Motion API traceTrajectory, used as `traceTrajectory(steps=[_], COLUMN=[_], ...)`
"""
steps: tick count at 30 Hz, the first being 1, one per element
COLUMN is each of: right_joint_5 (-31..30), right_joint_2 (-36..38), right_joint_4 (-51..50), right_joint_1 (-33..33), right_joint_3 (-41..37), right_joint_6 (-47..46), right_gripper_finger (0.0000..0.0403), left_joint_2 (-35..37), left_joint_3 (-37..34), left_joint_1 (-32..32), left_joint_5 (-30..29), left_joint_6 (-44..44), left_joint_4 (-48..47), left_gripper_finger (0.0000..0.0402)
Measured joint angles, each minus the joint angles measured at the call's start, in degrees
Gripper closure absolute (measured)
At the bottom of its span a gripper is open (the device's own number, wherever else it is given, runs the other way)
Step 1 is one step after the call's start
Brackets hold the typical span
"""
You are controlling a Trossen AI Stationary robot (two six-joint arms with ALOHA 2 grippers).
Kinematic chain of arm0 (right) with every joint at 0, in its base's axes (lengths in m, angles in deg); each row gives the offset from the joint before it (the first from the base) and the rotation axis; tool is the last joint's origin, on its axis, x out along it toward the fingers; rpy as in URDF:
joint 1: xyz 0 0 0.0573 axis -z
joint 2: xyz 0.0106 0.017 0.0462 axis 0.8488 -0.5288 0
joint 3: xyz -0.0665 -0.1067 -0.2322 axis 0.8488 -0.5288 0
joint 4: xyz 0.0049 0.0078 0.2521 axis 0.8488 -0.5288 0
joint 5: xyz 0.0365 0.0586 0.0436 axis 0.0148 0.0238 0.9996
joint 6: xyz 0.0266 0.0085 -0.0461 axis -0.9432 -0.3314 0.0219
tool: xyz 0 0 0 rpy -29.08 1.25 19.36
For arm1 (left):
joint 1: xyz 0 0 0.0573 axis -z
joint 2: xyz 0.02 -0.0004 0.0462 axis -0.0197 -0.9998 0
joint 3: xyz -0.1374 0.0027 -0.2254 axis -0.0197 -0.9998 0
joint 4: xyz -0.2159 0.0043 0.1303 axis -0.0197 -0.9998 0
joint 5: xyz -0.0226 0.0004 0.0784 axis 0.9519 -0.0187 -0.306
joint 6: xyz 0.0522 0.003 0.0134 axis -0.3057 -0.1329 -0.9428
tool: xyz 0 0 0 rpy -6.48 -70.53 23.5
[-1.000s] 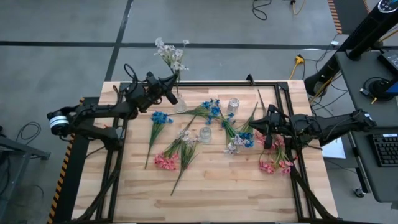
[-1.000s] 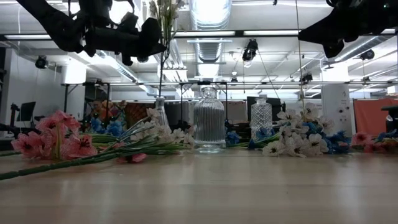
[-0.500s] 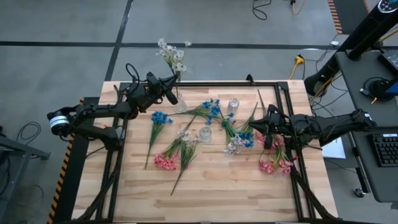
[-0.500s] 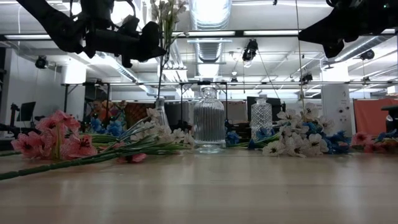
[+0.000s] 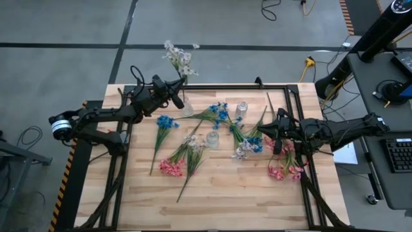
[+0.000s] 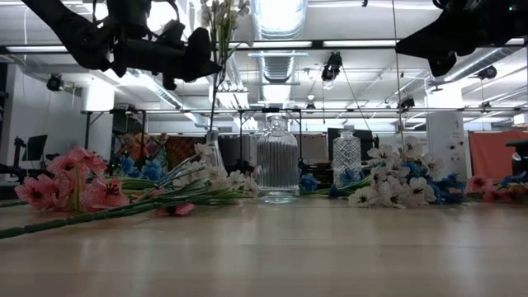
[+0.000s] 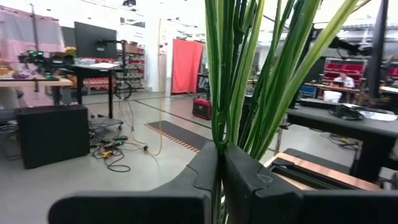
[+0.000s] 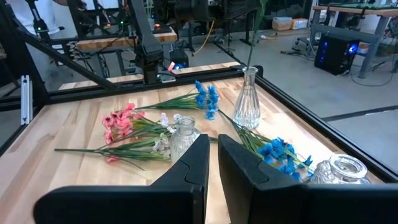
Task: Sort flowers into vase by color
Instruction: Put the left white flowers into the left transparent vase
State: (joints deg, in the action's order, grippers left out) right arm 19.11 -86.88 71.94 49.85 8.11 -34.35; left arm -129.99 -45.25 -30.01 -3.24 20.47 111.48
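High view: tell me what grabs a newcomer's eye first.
The left gripper, shut on a white flower spray, holds it upright over the slim glass vase at the table's far edge. Blue, pink and white sprays lie scattered mid-table around two more vases, with the right gripper raised above them.

Grey concrete floor (image 5: 212, 22) with dark lines at top of high view, yellow cable (image 5: 309, 63) upper right. Keyboard (image 5: 399, 154) on desk at right edge. Low view: ceiling light strips (image 6: 363, 43), orange partition (image 6: 495, 153) far right. Red panel (image 7: 186, 65) in left wrist view.
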Motion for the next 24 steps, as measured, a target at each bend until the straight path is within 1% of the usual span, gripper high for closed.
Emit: traceTrajectory(steps=[9, 24], right_joint_5=[0.0, 0.0], right_joint_2=[0.0, 0.0], right_joint_4=[0.1, -0.2], right_joint_1=[0.0, 0.0], right_joint_3=[0.0, 0.0], right_joint_6=[1.3, 1.3], right_gripper_finger=[0.0374, 0.0374], left_joint_2=[0.0, 0.0], left_joint_3=[0.0, 0.0], left_joint_1=[0.0, 0.0], left_joint_5=[0.2, 0.2], left_joint_6=[0.0, 0.4], left_joint_4=[-1.6, -1.5], left_gripper_finger=[0.0401, 0.0401])
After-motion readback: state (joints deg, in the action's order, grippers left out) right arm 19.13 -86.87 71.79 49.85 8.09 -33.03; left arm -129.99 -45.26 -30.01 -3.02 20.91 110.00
